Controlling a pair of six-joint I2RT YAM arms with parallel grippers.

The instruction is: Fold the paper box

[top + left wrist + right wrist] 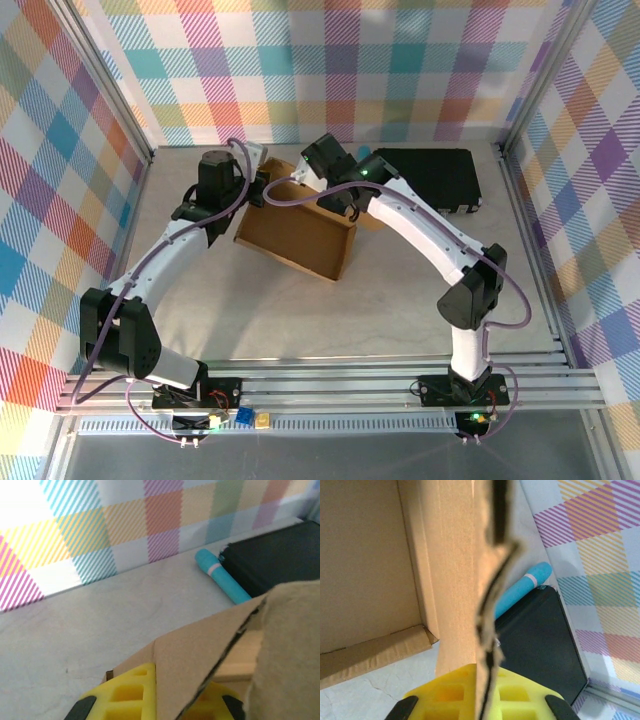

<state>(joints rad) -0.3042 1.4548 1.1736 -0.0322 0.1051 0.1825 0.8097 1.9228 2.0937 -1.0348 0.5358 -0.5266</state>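
Note:
The paper box (300, 240) is a brown cardboard mailer held open and tilted above the middle of the table, its tray facing up. My left gripper (262, 186) is at the box's far left corner. In the left wrist view its yellow fingers (125, 692) are shut on a slanted cardboard flap (200, 645). My right gripper (338, 196) is at the far right side of the box. The right wrist view shows its yellow pads (515, 695) shut on the ragged edge of an upright cardboard panel (455, 555), with the inside of the box to the left.
A black rectangular case (425, 178) lies at the back right, close behind the box. A teal cylinder (220, 575) rests against its left end. Plaid walls and a metal frame enclose the table. Bare table lies in front of the box.

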